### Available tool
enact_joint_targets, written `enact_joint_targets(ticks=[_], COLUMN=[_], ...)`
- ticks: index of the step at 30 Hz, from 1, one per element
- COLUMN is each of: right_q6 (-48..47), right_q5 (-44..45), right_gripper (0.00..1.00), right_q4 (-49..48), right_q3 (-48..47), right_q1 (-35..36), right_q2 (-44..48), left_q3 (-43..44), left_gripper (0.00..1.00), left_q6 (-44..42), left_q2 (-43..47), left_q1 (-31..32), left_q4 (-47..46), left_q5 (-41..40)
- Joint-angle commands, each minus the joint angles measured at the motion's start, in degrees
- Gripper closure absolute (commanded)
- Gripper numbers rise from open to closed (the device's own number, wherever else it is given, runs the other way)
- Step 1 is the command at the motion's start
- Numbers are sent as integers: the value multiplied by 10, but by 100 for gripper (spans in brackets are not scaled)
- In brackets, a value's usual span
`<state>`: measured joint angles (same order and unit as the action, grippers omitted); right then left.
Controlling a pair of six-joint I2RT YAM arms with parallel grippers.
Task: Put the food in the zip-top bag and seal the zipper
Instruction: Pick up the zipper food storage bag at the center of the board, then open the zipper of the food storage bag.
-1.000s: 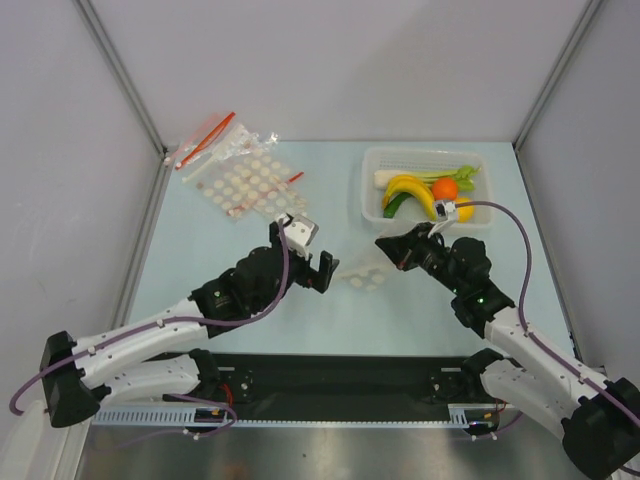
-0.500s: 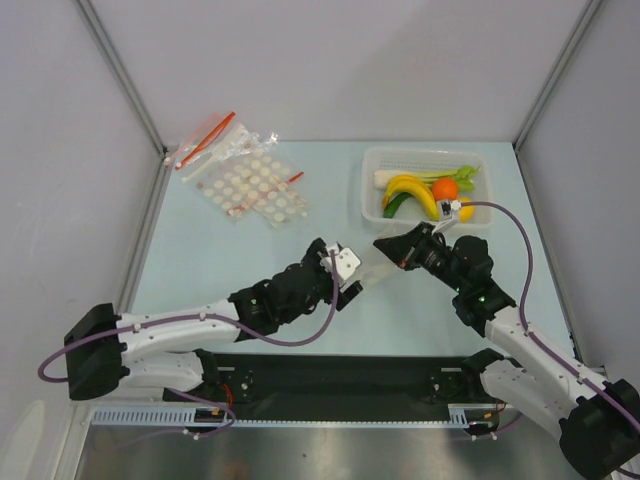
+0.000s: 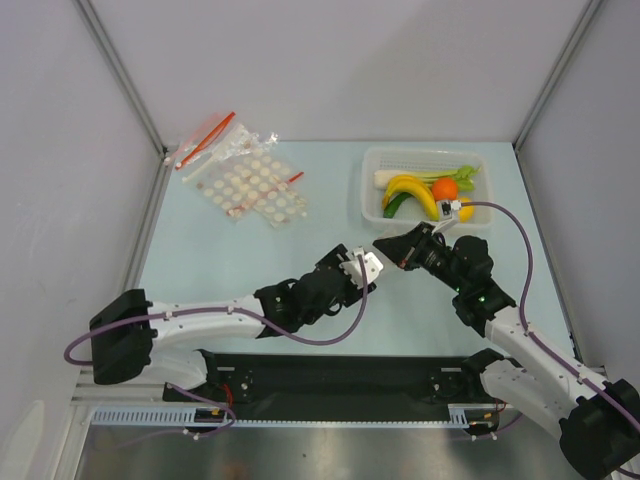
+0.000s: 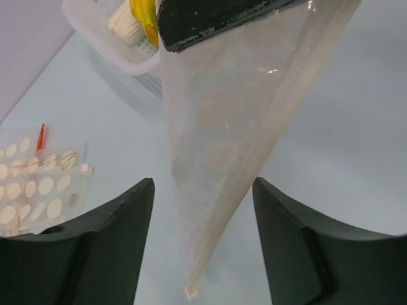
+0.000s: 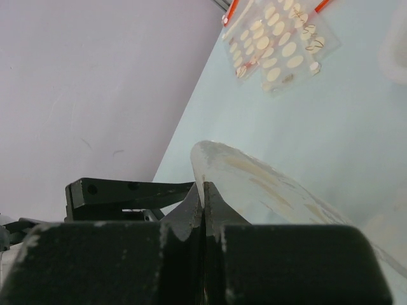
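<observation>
Between left gripper (image 4: 203,185) fingers, zip-top bag (image 4: 219,121) edge, scant clearance

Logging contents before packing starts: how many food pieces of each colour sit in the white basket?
Yellow: 2, banana and lemon
Orange: 1, orange
Dark green: 1, curved vegetable
White and green: 1, leek
Total: 5, all in the basket

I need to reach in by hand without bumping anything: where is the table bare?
Bare table: the far strip between the spare bags and the basket, and the left stretch between those bags and the left arm. Crowded: the middle, where the left gripper straddles the zip-top bag pinched by the right gripper.
</observation>
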<state>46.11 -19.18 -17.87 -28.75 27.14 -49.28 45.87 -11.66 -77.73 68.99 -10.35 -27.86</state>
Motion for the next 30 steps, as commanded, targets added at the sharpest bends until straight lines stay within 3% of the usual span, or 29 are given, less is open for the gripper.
enact_joint_targets(ticks=[1,6,9,13,14,20,22,24,26,30], right_q6=[5,2,3,4,4,4,4,5,4,6], right_q5=[0,2,2,1,0,1,-1,-2,-2,-2], right_gripper=[100,100,100,100,100,100,100,100,100,100], right_q4=[-17,-17,-19,-20,-21,-21,-22,-23,-23,-24], right_q3=[-23,-22,-21,-21,-21,-20,-20,-19,-18,-18], right_q1=[-2,-2,-2,-2,-2,-2,-2,-2,-2,-2], right_q2=[3,5,5,4,3,4,5,5,5,5], left_q3=[10,-14,-12,4,11,-4,-12,-16,-10,8], left_gripper=[29,25,42,49,49,28,26,26,36,43], left_q6=[14,18,20,18,19,16,11,10,16,16], left_q2=[40,84,79,51,46,71,78,82,78,51], left_q1=[0,1,-1,-1,0,0,0,0,0,0], left_q4=[-5,-30,-29,-15,-7,-16,-21,-26,-22,-6], left_q5=[31,48,36,29,31,68,76,71,45,30])
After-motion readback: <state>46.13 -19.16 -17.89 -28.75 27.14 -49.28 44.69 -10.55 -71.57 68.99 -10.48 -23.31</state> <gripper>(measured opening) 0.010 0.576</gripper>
